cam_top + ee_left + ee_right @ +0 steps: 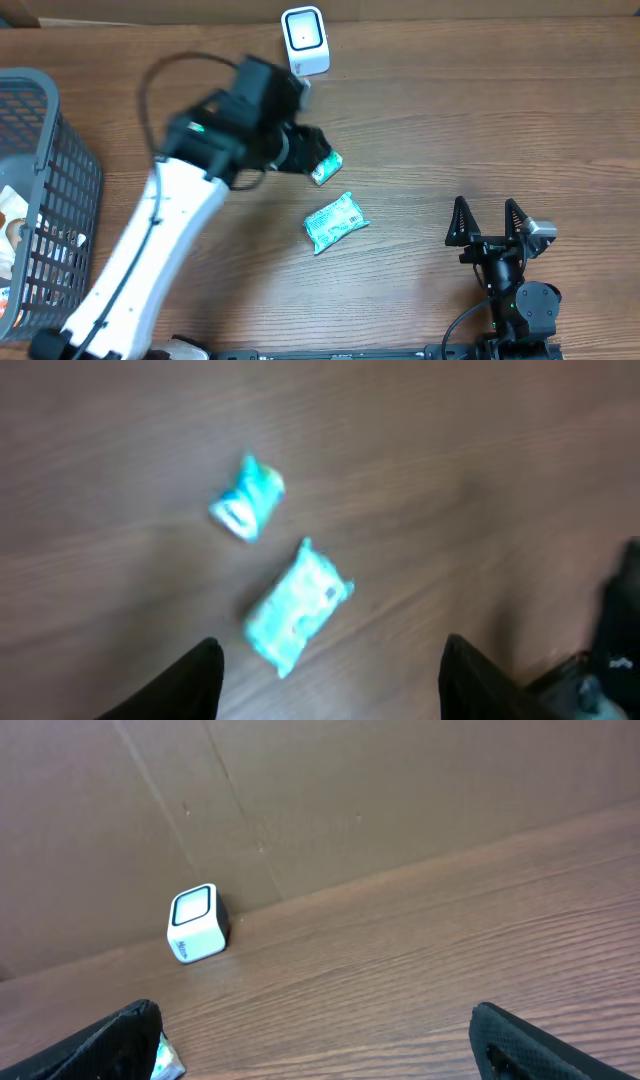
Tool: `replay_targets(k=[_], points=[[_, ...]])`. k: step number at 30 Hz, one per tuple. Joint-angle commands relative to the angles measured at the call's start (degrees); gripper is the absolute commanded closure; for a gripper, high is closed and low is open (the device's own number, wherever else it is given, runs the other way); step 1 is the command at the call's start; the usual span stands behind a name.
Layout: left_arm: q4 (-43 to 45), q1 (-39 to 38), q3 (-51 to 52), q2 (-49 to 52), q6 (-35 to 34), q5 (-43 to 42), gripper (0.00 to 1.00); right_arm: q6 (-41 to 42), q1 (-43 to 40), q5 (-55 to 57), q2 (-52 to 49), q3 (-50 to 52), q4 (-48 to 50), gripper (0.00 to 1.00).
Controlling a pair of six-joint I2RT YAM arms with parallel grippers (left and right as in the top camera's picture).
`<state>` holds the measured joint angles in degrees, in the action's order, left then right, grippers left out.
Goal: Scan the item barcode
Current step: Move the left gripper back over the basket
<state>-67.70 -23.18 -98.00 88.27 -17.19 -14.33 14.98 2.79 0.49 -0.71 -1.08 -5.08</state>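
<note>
1. At the left edge of the table, find the grey mesh basket (75, 190). It holds several items that are too small for you to identify.
2. Right of the basket, the left arm runs diagonally from the front edge toward the table centre. The left gripper (330, 650) has its fingers spread, with nothing between them. The left wrist view is blurred.
3. Near the rear edge, just behind that gripper, the white scanner (304, 40) stands with its window facing up.
4. The small teal packet (326, 165) lies on the wood just beside the left gripper and is not held.
5. The larger teal packet (336, 222) lies flat near the small one, toward the front and apart from it.
6. At the far right, the right gripper (487, 205) sits near the front edge. Its fingers are spread wide and empty, well apart from both packets.
</note>
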Motion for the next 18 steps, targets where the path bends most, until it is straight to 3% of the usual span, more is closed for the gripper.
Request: replay_targets(k=[1, 8, 18], points=[[-5.6, 6.3, -12.6, -1.0, 4.9, 0.0, 0.46, -0.3, 0.5, 0.7, 0.5, 0.6, 0.4, 0.0], [-18.6, 27.0, -31.5, -1.0, 5.6, 3.3, 0.37, -0.3, 0.5, 0.7, 0.5, 0.6, 0.4, 0.0], [-24.6, 51.7, -33.4, -1.0, 1.3, -0.2, 0.39, -0.3, 0.5, 0.7, 0.5, 0.6, 0.4, 0.0]])
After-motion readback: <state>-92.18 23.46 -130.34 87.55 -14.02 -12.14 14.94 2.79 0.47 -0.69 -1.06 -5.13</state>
